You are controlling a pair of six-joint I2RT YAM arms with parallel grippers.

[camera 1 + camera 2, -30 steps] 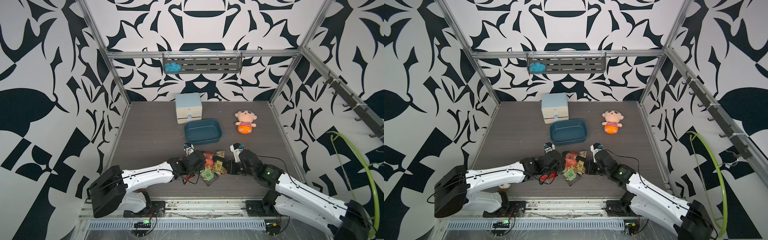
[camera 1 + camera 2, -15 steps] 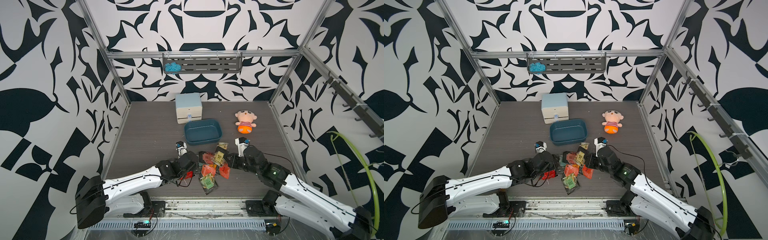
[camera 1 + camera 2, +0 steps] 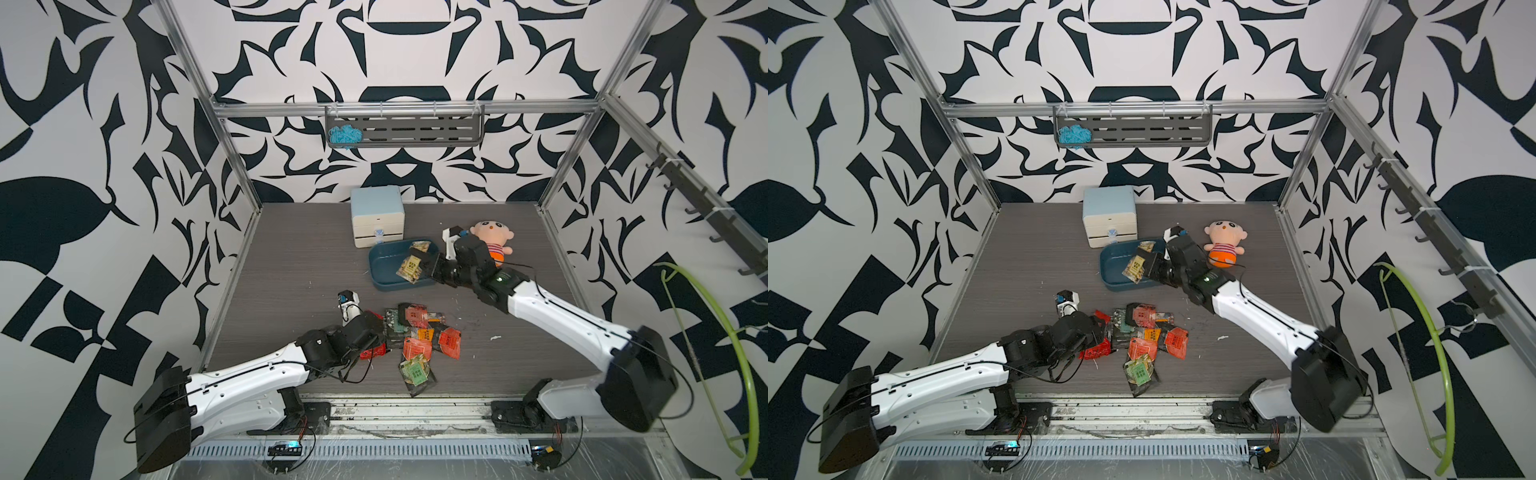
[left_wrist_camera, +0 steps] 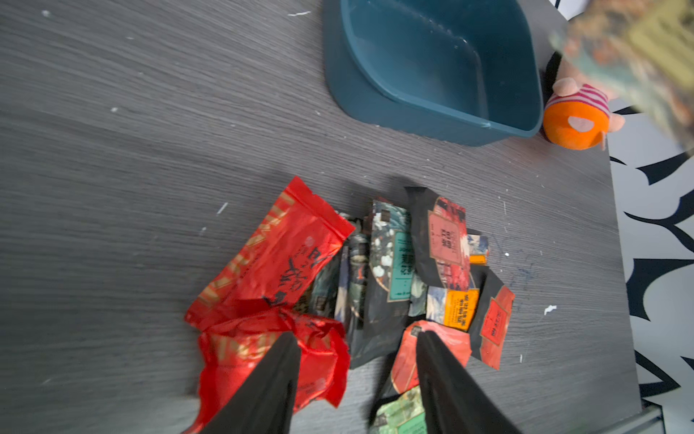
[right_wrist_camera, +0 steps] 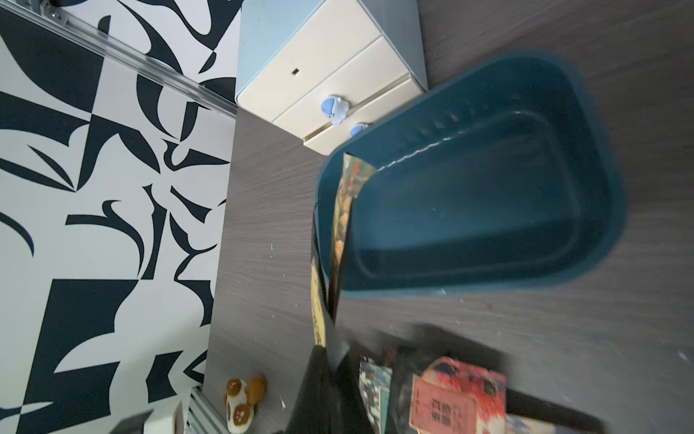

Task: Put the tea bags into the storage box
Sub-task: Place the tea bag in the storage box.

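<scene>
The tea bags [image 3: 419, 332] lie in a loose pile of red, orange, black-teal and green foil sachets near the table's front, seen in both top views [image 3: 1146, 332]. My left gripper [image 4: 356, 334] hangs open just over the pile [image 4: 394, 263], one finger above a crumpled red sachet [image 4: 263, 349], holding nothing. My right gripper [image 3: 428, 266] is shut on two tan-gold tea bags [image 3: 410, 265], held edge-on [image 5: 343, 210] above the near right part of the storage box [image 3: 380, 270]. The box is a dark teal tray [image 5: 488, 210] whose floor looks bare.
A pale blue drawer cabinet [image 3: 377, 216] stands right behind the box. A plush doll [image 3: 492, 241] lies to the box's right, close to my right wrist. A wall shelf [image 3: 403, 131] with blue yarn hangs at the back.
My right gripper has lifted the tan-gold tea bags off the pile and carried them back over the storage box. My left gripper has drawn slightly left of the pile.
</scene>
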